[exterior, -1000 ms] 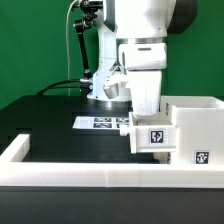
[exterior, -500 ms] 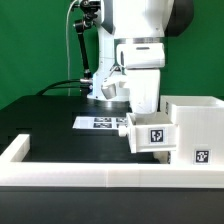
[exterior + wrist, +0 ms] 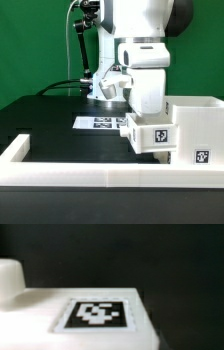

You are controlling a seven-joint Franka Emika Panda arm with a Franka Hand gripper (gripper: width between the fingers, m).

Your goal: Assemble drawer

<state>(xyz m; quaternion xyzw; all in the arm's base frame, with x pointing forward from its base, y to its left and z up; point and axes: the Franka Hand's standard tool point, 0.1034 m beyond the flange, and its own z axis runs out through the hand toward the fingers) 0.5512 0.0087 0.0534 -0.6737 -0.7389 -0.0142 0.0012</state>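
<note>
The large white housing [image 3: 197,122] stands at the exterior view's right, with a tag low on its front. A small white tray [image 3: 152,136] with a tag on its face sits against the housing's left side, seemingly partly inside it. My gripper [image 3: 143,112] hangs straight down over the tray. Its fingertips are hidden behind the tray's wall, but they grip it. The wrist view shows a white tagged surface [image 3: 97,314] close up on the black table, with no fingers visible. I see no second tray.
The marker board [image 3: 98,122] lies flat on the black table behind the tray. The low white rim [image 3: 80,172] runs along the front and the left corner. A black stand with cables [image 3: 78,50] rises at the back.
The gripper and the small tray have shifted slightly toward the housing at the exterior view's right. Nothing else has moved.
</note>
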